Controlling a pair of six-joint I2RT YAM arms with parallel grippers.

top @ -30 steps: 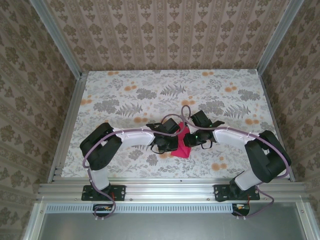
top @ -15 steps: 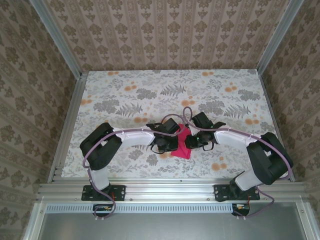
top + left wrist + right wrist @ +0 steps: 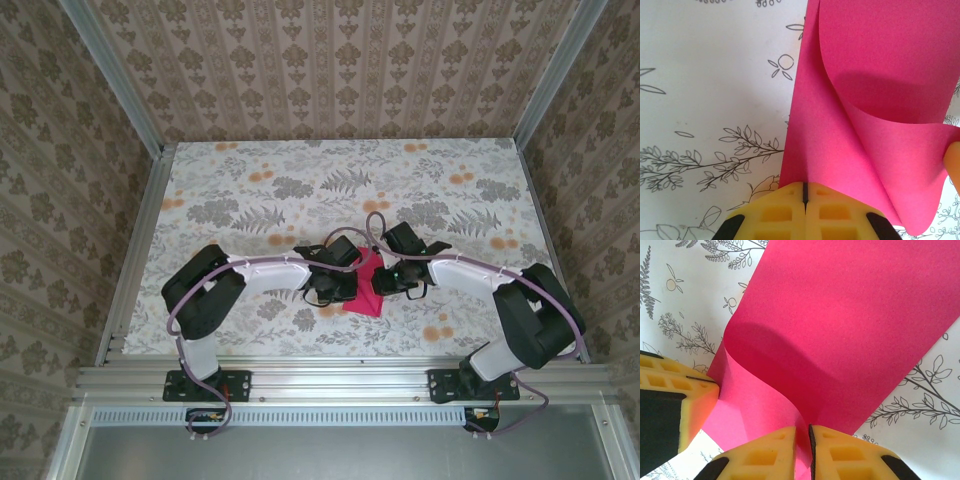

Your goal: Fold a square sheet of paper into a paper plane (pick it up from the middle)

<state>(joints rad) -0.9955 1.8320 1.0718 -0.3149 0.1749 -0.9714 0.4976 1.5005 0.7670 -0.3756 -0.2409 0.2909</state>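
Nearest my bases, both arms bend inward so the wrists meet over the near middle of the table (image 3: 250, 200). There the square sheet of paper (image 3: 366, 292) sits, pink, between the two grippers and low to the surface. My left gripper (image 3: 804, 194) has its jaws pressed together on one edge of the sheet. The seam between the pads is closed and the paper runs straight into it, so I judge this side is the anchor that stops the sheet sliding. My right gripper (image 3: 809, 432) comes at the sheet from the opposite side, its jaws almost together with only a thin slit between them. The paper appears to run down into that slit, though the view is too close to be sure how firmly it is pinched. Between the two grips the sheet is not flat: it curls over in a soft roll with no sharp crease. I read that as a flap being carried across for a fold and not yet pressed down, so the plane is at an early fold. Beyond the paper the flowered table runs back to the patterned walls (image 3: 340, 70).
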